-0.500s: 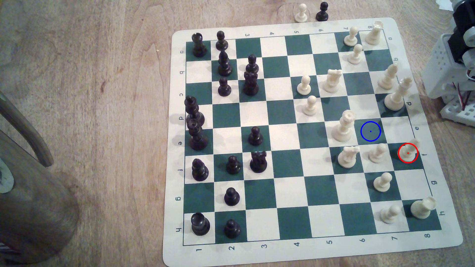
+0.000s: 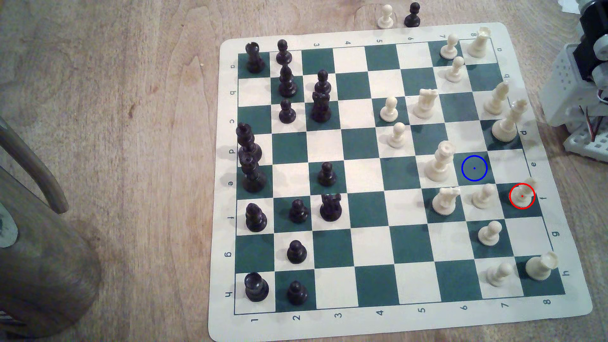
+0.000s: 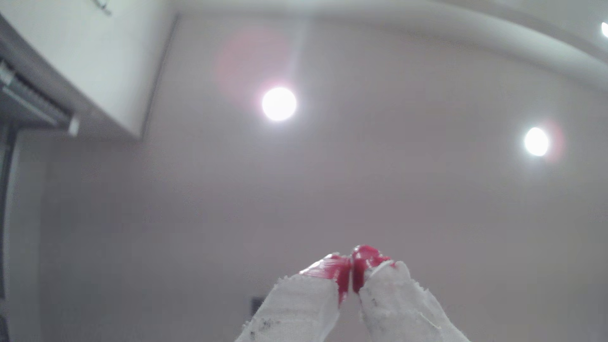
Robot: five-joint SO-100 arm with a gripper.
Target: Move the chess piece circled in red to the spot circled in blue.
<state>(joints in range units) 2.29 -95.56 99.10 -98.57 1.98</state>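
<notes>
The chess piece, a cream-white bishop with a pointed top, stands inside the red ring on a dark green square near the board's edge at the exterior view's right. The spot, a green square marked by a blue ring with a centre dot, lies one square diagonally away and is bare. In the wrist view my gripper points up at a ceiling, its two white-wrapped, red-tipped fingers pressed together with nothing between them. The arm's white base sits beside the board at the exterior view's right edge.
Cream pieces crowd around the spot: a tall piece beside it, a knight and a pawn in the row nearer the camera. Black pieces fill the board's left side. Two pawns stand off the board. A wooden object sits at lower left.
</notes>
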